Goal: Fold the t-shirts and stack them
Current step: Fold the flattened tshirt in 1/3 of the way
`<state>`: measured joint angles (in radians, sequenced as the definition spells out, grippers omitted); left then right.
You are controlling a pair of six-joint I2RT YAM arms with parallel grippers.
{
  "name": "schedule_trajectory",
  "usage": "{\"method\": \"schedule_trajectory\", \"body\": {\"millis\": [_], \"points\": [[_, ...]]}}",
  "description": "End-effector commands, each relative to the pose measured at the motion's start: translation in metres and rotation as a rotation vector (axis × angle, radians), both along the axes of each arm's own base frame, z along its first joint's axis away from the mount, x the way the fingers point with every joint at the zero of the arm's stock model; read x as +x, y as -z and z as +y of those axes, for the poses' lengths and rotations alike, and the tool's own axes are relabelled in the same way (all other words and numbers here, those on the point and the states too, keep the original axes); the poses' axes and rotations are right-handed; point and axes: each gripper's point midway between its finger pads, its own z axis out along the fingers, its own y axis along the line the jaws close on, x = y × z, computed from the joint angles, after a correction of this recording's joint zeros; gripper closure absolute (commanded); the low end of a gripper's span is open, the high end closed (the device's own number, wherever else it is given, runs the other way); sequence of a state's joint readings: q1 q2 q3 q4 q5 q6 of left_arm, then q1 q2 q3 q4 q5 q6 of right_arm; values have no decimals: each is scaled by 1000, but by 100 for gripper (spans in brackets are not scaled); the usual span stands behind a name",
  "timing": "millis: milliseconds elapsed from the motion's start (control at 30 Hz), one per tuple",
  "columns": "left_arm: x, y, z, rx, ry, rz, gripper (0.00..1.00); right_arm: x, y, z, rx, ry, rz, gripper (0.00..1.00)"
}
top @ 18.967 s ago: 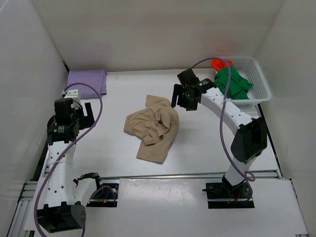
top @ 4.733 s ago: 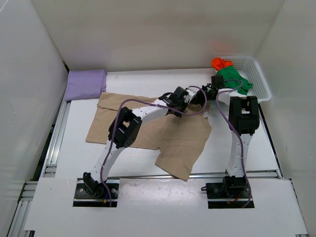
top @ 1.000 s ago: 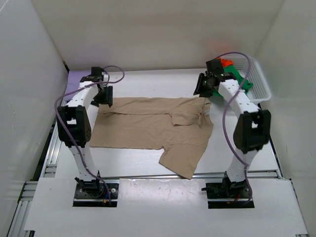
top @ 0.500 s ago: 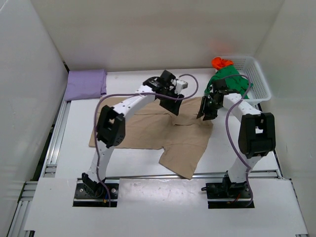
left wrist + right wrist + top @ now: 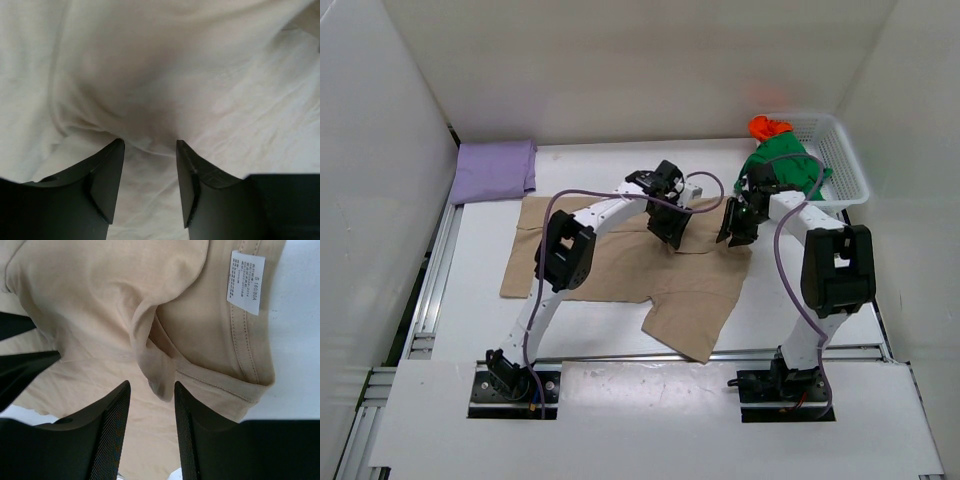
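The beige t-shirt lies spread flat across the middle of the table, one sleeve reaching toward the front edge. My left gripper hovers low over its rear middle; in the left wrist view the gripper stands open with a soft ridge of cloth just past its tips. My right gripper is at the collar, open in the right wrist view, with a small cloth fold between its tips. The folded lilac t-shirt rests at the rear left. Green and orange-red t-shirts spill from the basket.
The white mesh basket stands at the rear right corner, close behind the right arm. A white size label shows inside the beige collar. White walls close in on the left, rear and right of the table.
My left arm swung from the shirt's rear left corner to its rear middle and its jaws narrowed. My right gripper came forward from beside the basket onto the collar.
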<state>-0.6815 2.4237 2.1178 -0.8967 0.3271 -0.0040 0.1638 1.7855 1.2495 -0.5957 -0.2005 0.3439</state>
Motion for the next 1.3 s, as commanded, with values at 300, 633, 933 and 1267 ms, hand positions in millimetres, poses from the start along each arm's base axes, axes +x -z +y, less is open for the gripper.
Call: {"method": "schedule_trajectory", "body": {"millis": [300,633,933,1267], "points": [[-15,-21,-20,-54,55,-7,54,3,20,2,3,23,37,57],[-16,-18,-20,-50,58,12,90,0,11,14,78,14,50,98],[23,-70,7,-93,-31,-94,90,-10,-36,23,322,72,90,100],[2,-52,16,-55,-18,6,90,-42,1,23,360,104,297,100]]}}
